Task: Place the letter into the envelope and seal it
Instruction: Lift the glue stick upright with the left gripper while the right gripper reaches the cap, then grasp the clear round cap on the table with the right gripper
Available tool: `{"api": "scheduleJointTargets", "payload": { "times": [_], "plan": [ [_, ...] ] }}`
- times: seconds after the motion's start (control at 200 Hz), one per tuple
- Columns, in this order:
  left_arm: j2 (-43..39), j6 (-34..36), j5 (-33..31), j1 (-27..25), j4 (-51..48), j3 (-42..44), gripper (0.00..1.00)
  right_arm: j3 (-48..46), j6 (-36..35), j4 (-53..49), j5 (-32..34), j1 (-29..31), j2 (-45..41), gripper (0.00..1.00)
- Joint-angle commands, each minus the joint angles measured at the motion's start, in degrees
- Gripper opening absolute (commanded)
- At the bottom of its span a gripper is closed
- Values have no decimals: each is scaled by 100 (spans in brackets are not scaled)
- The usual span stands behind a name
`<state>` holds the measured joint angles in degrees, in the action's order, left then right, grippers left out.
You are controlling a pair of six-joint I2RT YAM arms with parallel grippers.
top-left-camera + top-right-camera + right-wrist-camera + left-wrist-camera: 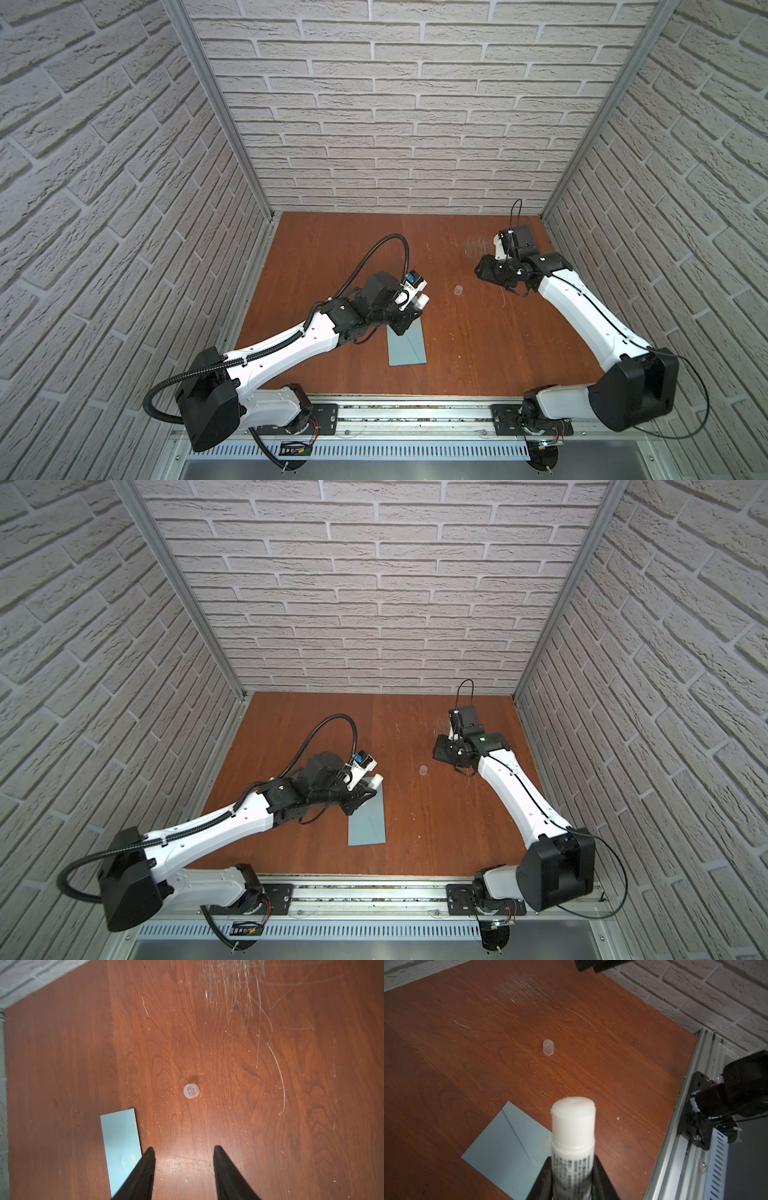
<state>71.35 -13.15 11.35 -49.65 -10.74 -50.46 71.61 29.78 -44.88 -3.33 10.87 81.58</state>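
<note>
One envelope (409,349), one cap (458,289), one glue stick (573,1126) — in left gripper (573,1160).

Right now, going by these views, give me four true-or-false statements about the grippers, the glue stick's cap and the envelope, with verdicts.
1. The left gripper holds an uncapped glue stick. True.
2. The cap stands on the table, apart from the envelope. True.
3. The right gripper grips the cap. False: it is open and empty, above the table.
4. The envelope is lifted off the table. False: it lies flat on it.
</note>
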Motion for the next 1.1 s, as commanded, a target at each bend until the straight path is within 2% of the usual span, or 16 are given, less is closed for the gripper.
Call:
{"api": "scheduleJointTargets", "payload": {
  "times": [0.0,0.32,0.465,0.79,1.095],
  "plan": [
    [-74,-4,626,297,1472,321,19,367,-159,-435,-142,117,530,49],
    [382,-285,1126,782,2808,656,18,1110,-341,-665,130,484,1917,53],
    [415,-246,1132,871,2815,693,18,1404,-325,-784,465,633,2361,53],
    [361,-154,1062,948,2663,767,19,1557,-83,-662,777,723,2944,52],
    [375,-100,1028,956,2577,785,20,1592,25,-529,768,732,3449,50]
  ]
}}
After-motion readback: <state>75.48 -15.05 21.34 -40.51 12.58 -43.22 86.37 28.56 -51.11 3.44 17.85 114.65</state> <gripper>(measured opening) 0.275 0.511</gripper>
